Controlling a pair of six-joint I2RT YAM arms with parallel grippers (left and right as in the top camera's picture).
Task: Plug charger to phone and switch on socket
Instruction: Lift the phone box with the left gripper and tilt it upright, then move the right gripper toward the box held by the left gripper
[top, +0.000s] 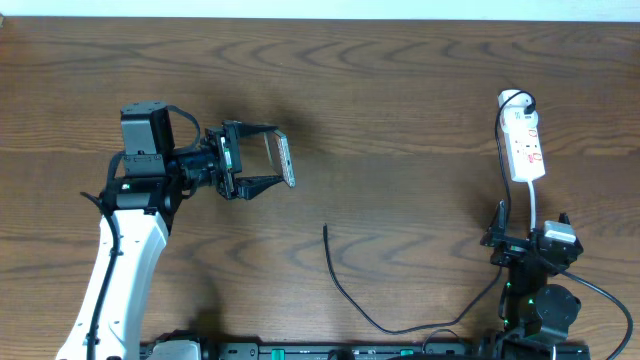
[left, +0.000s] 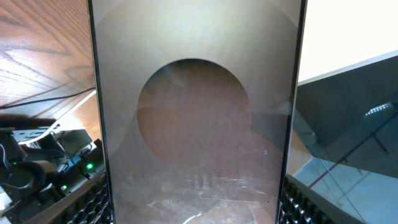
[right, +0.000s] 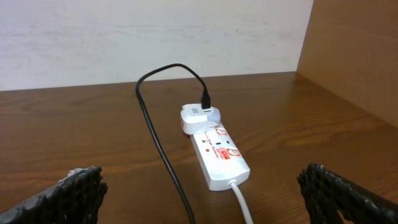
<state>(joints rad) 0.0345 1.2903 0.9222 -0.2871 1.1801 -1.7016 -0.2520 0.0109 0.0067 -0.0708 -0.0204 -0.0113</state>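
My left gripper (top: 262, 160) is shut on the phone (top: 285, 160), holding it on edge above the table left of centre. In the left wrist view the phone's brownish-grey screen (left: 196, 124) with its large circle fills the frame between the fingers. The charger (top: 345, 295), a thin black cable, lies on the table with its free tip near the centre, below and right of the phone. It runs right and up to a white adapter in the socket (top: 523, 145). The socket (right: 219, 155) lies ahead of my open, empty right gripper (right: 202, 196); the charger (right: 158, 146) also shows there.
The socket's white cord (top: 535, 205) runs down toward the right arm's base (top: 535, 270). A wooden side wall (right: 354, 56) stands at the right, a pale wall (right: 155, 37) behind the table.
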